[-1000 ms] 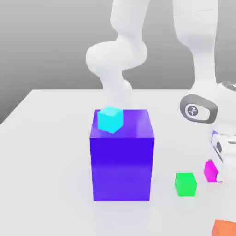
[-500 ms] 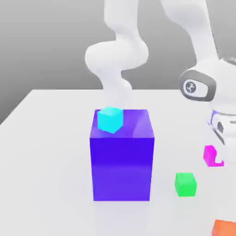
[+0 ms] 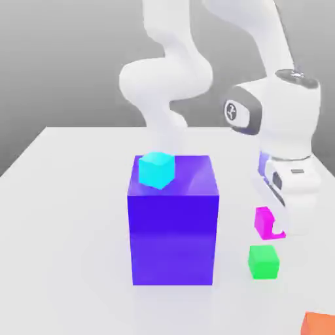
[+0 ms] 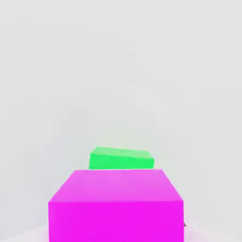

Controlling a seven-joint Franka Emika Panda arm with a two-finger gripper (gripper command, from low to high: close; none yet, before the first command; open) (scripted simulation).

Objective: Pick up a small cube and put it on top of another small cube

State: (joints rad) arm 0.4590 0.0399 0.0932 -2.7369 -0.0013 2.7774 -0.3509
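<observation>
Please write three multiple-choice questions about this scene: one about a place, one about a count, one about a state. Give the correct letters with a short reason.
1. Where is the cyan cube?
A. on the big blue block
B. on the table
C. on the green cube

2. How many small cubes appear in the exterior view?
A. two
B. four
C. six

3. The magenta cube is:
A. resting on the green cube
B. on the table
C. carried in the air at the gripper

Answers: 1 A, it sits on the block's top; 2 B, cyan, magenta, green, orange; 3 C, it hangs clear above the green cube.
</observation>
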